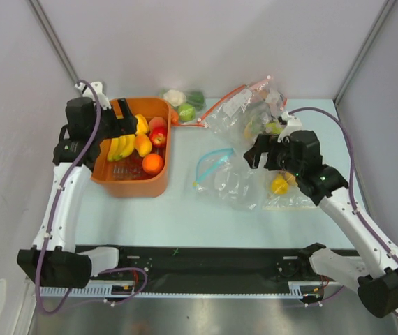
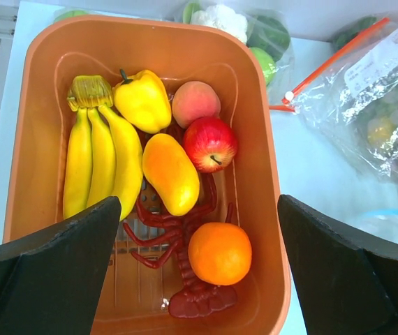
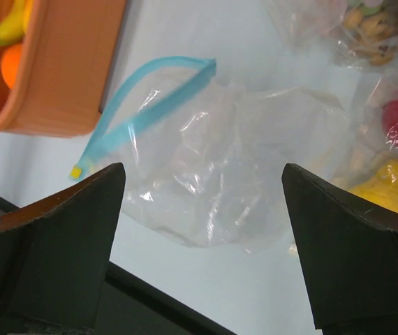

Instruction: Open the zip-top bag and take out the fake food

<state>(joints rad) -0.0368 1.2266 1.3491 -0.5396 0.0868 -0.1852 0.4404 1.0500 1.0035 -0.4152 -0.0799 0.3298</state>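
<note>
The zip-top bag (image 1: 221, 173) lies flat and empty mid-table, its teal-blue zip strip (image 3: 143, 94) standing open. The fake food lies in the orange basket (image 1: 130, 187): a banana bunch (image 2: 98, 164), a mango-like piece (image 2: 170, 173), a round orange (image 2: 220, 252) and a yellow pepper (image 2: 142, 101), with a peach, a red apple (image 2: 210, 143) and a red lobster. My left gripper (image 1: 125, 114) hangs open and empty over the basket; it also shows in the left wrist view (image 2: 199, 279). My right gripper (image 1: 253, 155) is open and empty well above the bag (image 3: 234, 167); it also shows in the right wrist view (image 3: 202, 258).
A clear bag with a red zip strip (image 1: 244, 112) lies at the back right. Another clear bag with a red apple and yellow fruit (image 1: 283, 187) lies under the right arm. A bag of green and white pieces (image 1: 183, 103) sits by the basket's back right corner.
</note>
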